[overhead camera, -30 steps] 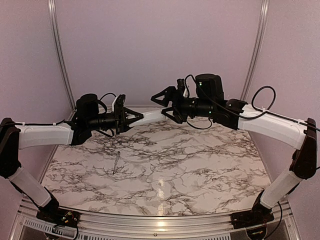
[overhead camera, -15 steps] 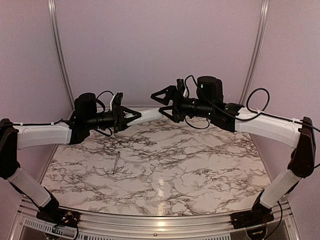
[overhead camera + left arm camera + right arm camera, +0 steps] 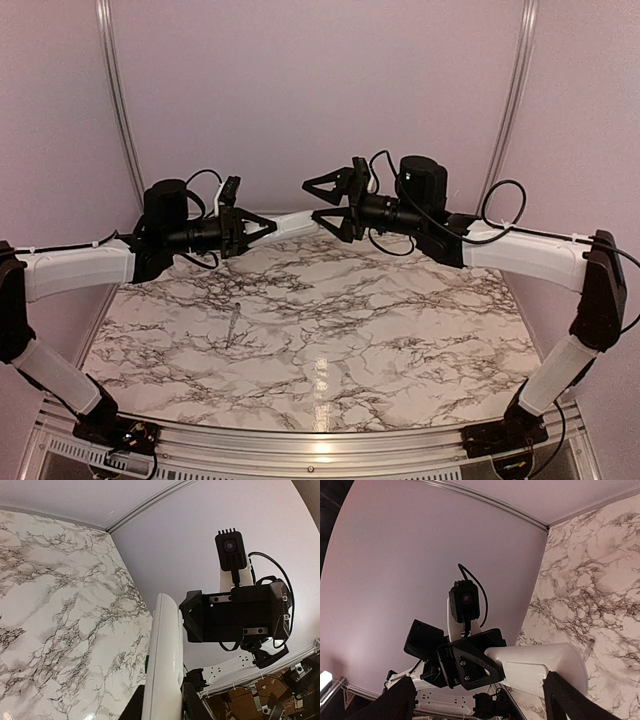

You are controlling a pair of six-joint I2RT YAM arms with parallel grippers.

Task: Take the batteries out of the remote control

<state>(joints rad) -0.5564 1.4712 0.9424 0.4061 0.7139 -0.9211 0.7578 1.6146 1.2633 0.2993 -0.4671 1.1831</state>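
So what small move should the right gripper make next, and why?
Probably line the right gripper up with the free end of the remote. The left gripper holds it in the air by one end only, and the other end lies at the tip of one open right jaw, not between the two, so a second grip would steady it.

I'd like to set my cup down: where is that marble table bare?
The marble table's right half and near strip are bare. A thin silvery tool lies left of centre. Crowded above the far edge: the left gripper holds a slim white remote control at the open right gripper.
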